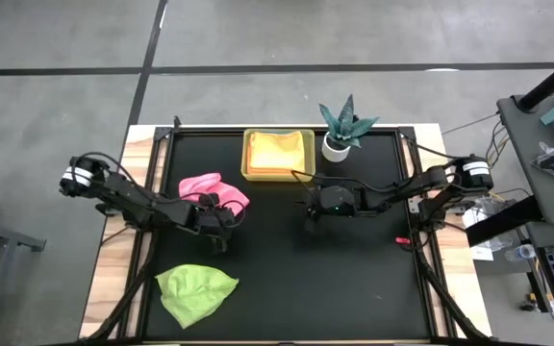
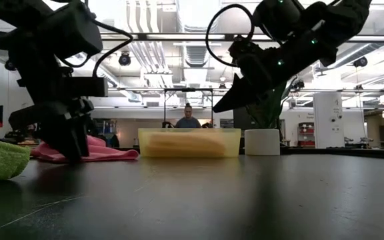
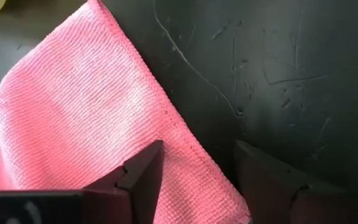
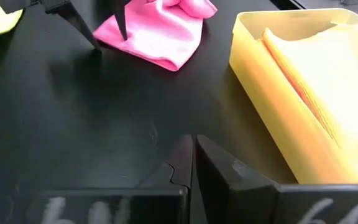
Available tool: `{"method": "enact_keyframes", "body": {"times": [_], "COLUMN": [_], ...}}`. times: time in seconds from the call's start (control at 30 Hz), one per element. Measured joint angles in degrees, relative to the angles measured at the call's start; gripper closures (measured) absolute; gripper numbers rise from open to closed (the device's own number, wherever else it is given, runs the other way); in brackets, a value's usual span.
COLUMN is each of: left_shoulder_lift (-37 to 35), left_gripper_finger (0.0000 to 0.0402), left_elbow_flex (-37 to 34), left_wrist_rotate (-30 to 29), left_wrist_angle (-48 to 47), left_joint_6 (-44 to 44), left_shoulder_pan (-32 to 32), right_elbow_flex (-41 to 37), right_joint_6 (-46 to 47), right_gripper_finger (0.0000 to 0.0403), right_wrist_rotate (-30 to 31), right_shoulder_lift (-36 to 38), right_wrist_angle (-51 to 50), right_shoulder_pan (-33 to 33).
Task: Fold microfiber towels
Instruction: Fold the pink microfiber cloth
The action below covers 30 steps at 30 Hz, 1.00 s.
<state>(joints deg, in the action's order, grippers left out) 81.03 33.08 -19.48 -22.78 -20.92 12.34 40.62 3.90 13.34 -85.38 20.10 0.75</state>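
Microfiber towels are what's being folded here, and the pink towel [image 1: 214, 189] lies rumpled on the black table [image 1: 354, 279], just beside the yellow tray [image 1: 278, 175] holding orange-yellow ones [image 1: 279, 151]. A lime green towel [image 1: 196, 290] waits nearer the front. The left gripper [image 3: 197, 177] sits at the pink one's hemmed edge, jaws spread, holding nothing. The right gripper [image 4: 193, 163] hovers mid-table, jaws pressed together. Stuff looks light, floppy and grippy, so I'd pinch a corner or hem.
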Motion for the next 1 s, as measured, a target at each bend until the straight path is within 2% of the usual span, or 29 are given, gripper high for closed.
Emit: {"method": "enact_keyframes", "body": {"times": [0.1, 0.3, 0.43, 0.5, 0.57, 0.67, 0.73, 0.9, 1.0], "left_shoulder_lift": [-0.1, -2.5, -6.0, -8.1, -10.0, -11.4, -10.7, -4.5, -0.4], "left_gripper_finger": [0.0259, 0.0386, 0.0398, 0.0399, 0.04, 0.04, 0.0401, 0.0401, 0.0401], "left_elbow_flex": [0.1, 0.4, 1.7, 2.8, 3.7, 3.2, 3.1, 3.4, 3.7], "left_wrist_rotate": [0.6, 0.2, -0.2, 1.8, 5.2, 10.8, 11.5, 11.2, 8.6], "left_wrist_angle": [0.1, -2.2, -1.1, 2.0, 8.9, 24.0, 31.7, 45.0, 51.3], "left_joint_6": [0.0, 0.6, 0.3, 0.5, 1.9, 6.1, 7.8, 12.7, 8.9], "left_shoulder_pan": [0.0, -0.1, -0.1, -0.1, 0.0, 0.0, 0.0, -0.7, -1.5], "right_elbow_flex": [0.0, 0.0, -1.2, -2.3, -3.6, -5.4, -6.0, -6.3, -6.2], "right_joint_6": [0.0, -1.0, -2.7, -3.8, -3.8, 0.4, 3.5, 6.6, 6.4], "right_gripper_finger": [0.039, 0.039, 0.039, 0.039, 0.039, 0.039, 0.0387, 0.0357, 0.0327], "right_wrist_rotate": [-0.3, -0.3, -0.4, -0.5, -1.8, -8.2, -11.6, -11.7, -7.2], "right_shoulder_lift": [0.0, 0.0, -0.1, -0.9, -1.9, -3.8, -5.1, -6.7, -6.6], "right_wrist_angle": [0.3, 0.9, 4.6, 8.4, 12.6, 16.9, 18.2, 21.0, 24.9], "right_shoulder_pan": [0.0, 0.1, 0.4, 0.8, 1.5, 2.9, 4.4, 9.7, 12.8]}}
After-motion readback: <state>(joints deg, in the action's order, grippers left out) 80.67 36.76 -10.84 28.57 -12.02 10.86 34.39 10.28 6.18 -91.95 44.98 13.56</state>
